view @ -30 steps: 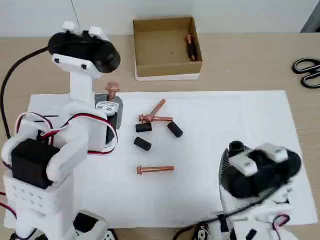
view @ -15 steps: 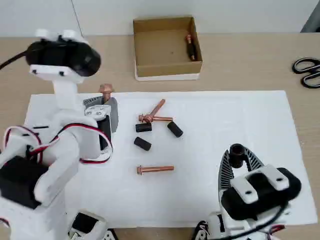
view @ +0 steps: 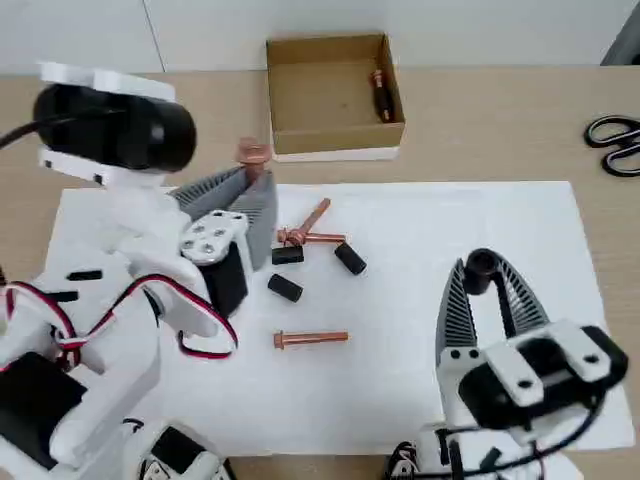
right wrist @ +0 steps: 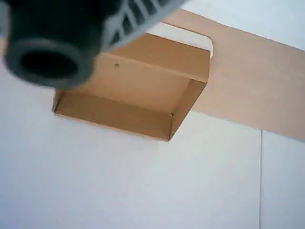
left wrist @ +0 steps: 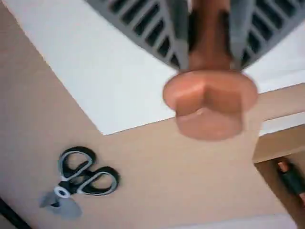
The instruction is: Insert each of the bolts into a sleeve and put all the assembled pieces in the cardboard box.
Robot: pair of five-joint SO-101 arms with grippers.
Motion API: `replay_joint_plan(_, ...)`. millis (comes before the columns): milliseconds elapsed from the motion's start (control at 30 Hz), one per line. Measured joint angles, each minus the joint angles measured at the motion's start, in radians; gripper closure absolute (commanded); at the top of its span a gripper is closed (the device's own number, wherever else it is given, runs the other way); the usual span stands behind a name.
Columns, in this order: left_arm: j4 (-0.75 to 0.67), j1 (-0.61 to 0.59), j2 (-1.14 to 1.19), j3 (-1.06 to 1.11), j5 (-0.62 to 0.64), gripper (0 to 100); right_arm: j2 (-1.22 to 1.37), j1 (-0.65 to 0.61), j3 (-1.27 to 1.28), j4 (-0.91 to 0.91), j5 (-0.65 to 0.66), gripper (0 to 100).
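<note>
A pale wooden table [view: 500, 120] seen from above, with a smooth white paper sheet [view: 470, 215] laid across it. The left gripper [view: 254, 172] is clenched on a copper held bolt [view: 252, 154], whose flanged six-sided head sticks out past the fingertips, raised close to the front corner of the cardboard box [view: 336, 134]. The box is shallow, square and open-topped, of plain brown card. Inside it an assembled piece [view: 380, 93] – a copper bolt in a black sleeve – lies by the wall on the scissors' side. The right gripper [view: 484, 272] grasps a held sleeve [view: 483, 263], a short matte black cylinder, above the near part of the sheet. Loose on the sheet between the arms lie two crossed bolts [view: 310, 228], a lone bolt [view: 311, 339] nearer the arms, and three black cylinders: a first sleeve [view: 287, 255] just beside the crossed pair, a second sleeve [view: 349, 258] and a third sleeve [view: 285, 288]. The left wrist view adds detail – ribbed grey lattice fingers [left wrist: 138, 24] on either side of the smooth shank, and black-handled scissors [left wrist: 81, 179] on bare wood beyond the sheet's edge. The right wrist view shows the held cylinder's round hollow bore end-on, with the box's open interior beyond it.
</note>
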Motion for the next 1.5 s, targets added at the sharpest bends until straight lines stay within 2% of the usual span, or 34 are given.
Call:
replay_joint_plan(67, -0.009, 0.035, 0.0, 0.011, 0.0, 99, 0.0, -0.005, 0.048, -0.048, -0.011, 99.2)
replay_joint_plan(200, -0.018, 0.051, 0.0, 0.081, 0.0, 99, 0.0, -0.101, 0.129, -0.135, -0.011, 99.2)
replay_joint_plan(367, -0.115, 0.052, 0.0, 0.178, 0.0, 99, 0.0, -0.186, 0.175, -0.186, -0.025, 99.2)
replay_joint_plan(567, -0.331, 0.052, 0.0, 0.296, 0.0, 99, 0.0, -0.203, 0.178, -0.19, -0.026, 99.2)
replay_joint_plan(700, -0.514, 0.052, 0.002, 0.434, 0.0, 99, 0.0, -0.279, 0.178, -0.189, -0.026, 99.2)
replay_joint_plan(833, -0.626, 0.052, 0.002, 0.522, 0.0, 99, -0.002, -0.322, 0.21, -0.146, -0.026, 99.2)
replay_joint_plan(1133, -0.666, 0.055, -0.055, 0.523, 0.058, 99, 0.006, -0.333, 0.361, -0.164, -0.026, 99.2)
replay_joint_plan(1300, -0.621, 0.055, -0.097, 0.526, 0.061, 99, 0.006, -0.333, 0.416, -0.219, -0.026, 99.5)
replay_joint_plan(1500, -0.649, 0.055, -0.098, 0.629, 0.121, 99, 0.008, -0.333, 0.443, -0.224, -0.026, 99.5)
